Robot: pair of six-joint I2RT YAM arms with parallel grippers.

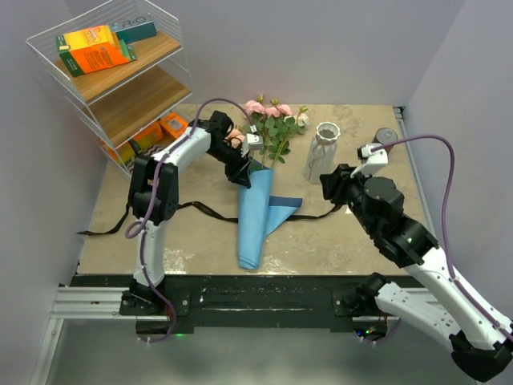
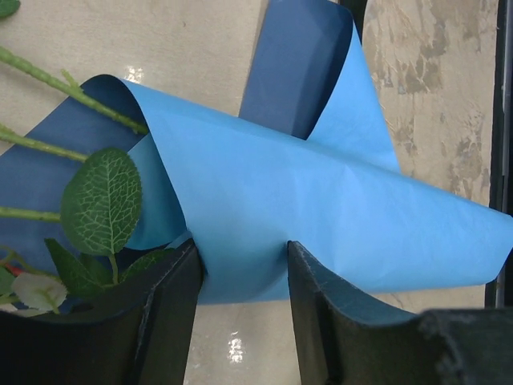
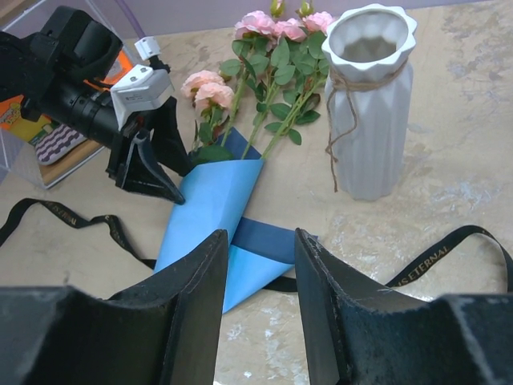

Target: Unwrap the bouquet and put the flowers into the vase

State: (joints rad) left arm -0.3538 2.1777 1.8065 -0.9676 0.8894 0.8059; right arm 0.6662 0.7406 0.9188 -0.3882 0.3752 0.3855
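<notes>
- The bouquet [image 1: 255, 212] lies in the middle of the table [image 1: 313, 241], and the flowers [image 1: 272, 112] come out of the far end of its blue cone.
- The vase [image 1: 324, 148] stands upright just to the right of the flowers.
- The left gripper [image 2: 242, 261] is half open over the cone's rim, with unsqueezed paper between its fingers.
- The right gripper [image 3: 259, 241] hovers near the vase, half open and holding nothing.

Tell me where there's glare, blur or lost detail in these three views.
Top view: soft, even light on the table, no harsh glare. Left wrist view: small bright reflections on the table beside the blue paper; the near fingers look dark and soft. Right wrist view: vase and flowers sharp, its own fingers almost black.
</notes>
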